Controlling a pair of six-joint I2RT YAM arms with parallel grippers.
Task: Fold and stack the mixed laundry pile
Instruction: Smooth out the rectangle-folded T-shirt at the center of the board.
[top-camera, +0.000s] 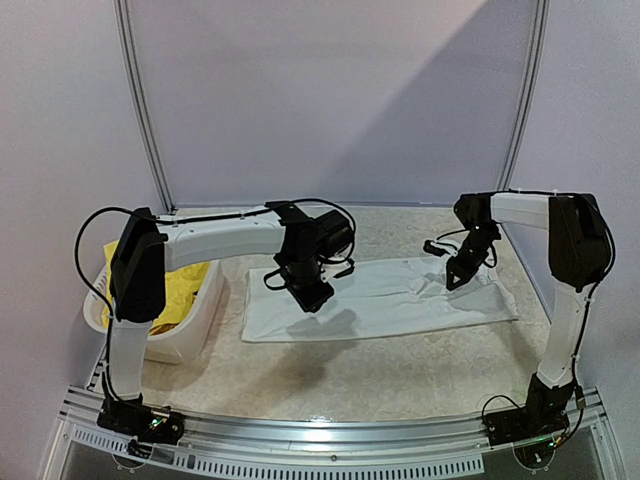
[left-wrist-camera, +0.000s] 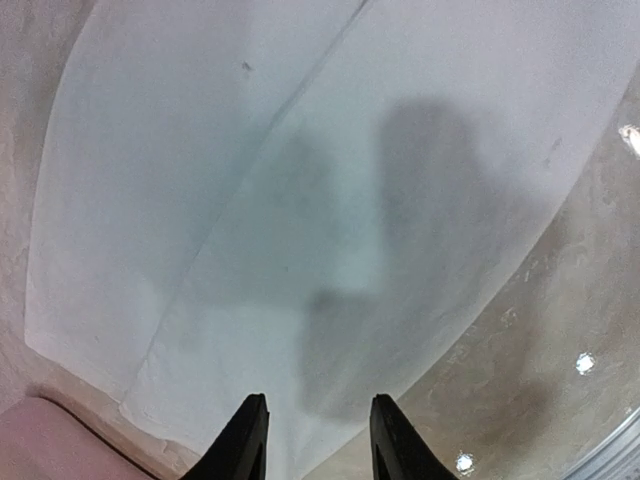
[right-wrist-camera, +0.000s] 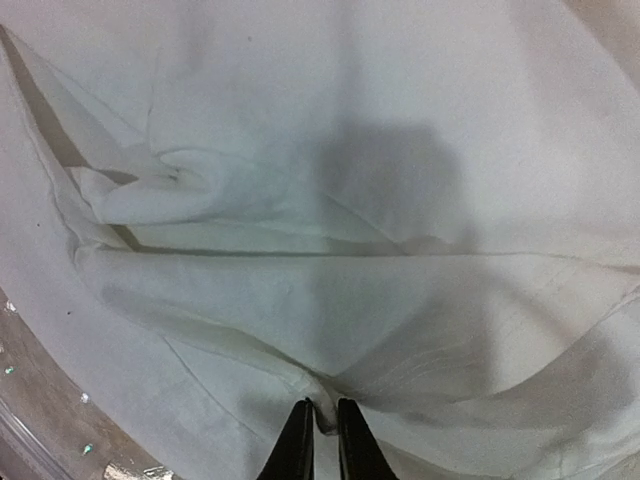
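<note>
Between the closed fingers of the right gripper (right-wrist-camera: 324, 410) sits a ridge of the white T-shirt (top-camera: 400, 300), partly folded beneath the spread, empty left gripper (left-wrist-camera: 318, 402); yellow shorts (top-camera: 185, 290) lie in the basket (top-camera: 197, 330), stacking apparently unstarted.

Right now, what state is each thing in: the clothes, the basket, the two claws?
White shirt: lying flat on the table, creased.
Basket: upright.
Yellow garment: bunched inside it.
Left gripper: open, over the shirt.
Right gripper: shut on a shirt fold.
</note>
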